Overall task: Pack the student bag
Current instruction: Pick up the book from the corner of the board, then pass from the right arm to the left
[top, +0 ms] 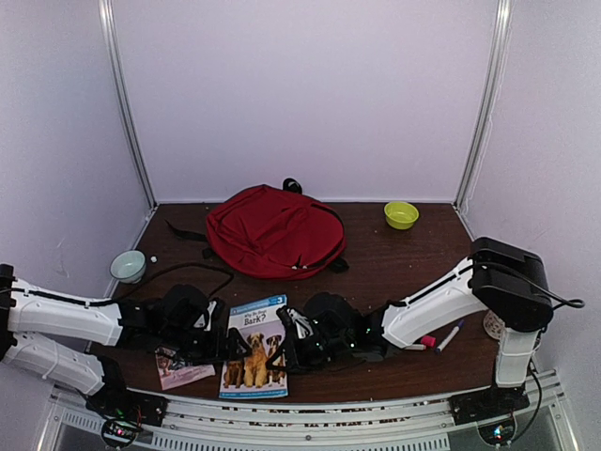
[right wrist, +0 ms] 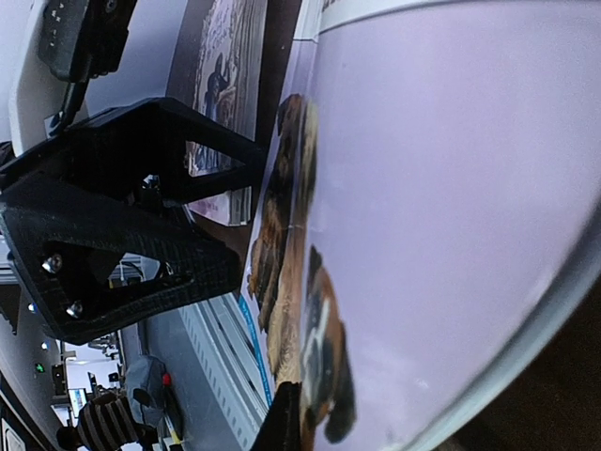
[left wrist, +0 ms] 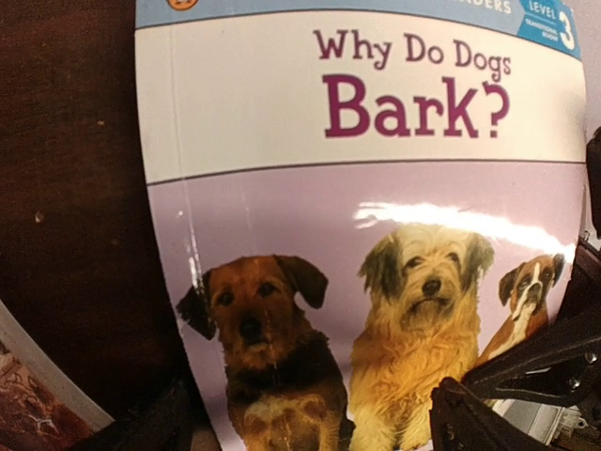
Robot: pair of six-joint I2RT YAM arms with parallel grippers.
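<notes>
Fabric: large dark-red soft backpack (top: 272, 230) is logged beyond the glossy lilac dog-cover book (top: 254, 352), well apart. Book pickup is judged in hand: right claw (top: 289, 340) is seen closed narrow on its right edge, left claw (top: 218, 329) is held wide at its left. A lift and carry to the backpack is called for next.

Worktop (top: 394, 263): dark wood.
Bag (top: 272, 230) lies at centre rear.
Right of bag, near the back edge: green bowl (top: 401, 214).
Front-left of bag: pale bowl (top: 128, 266), and further forward, smaller book.
Straight in front of bag: book (top: 255, 348), cover up.
Front-right of bag: two pens (top: 449, 336).
</notes>
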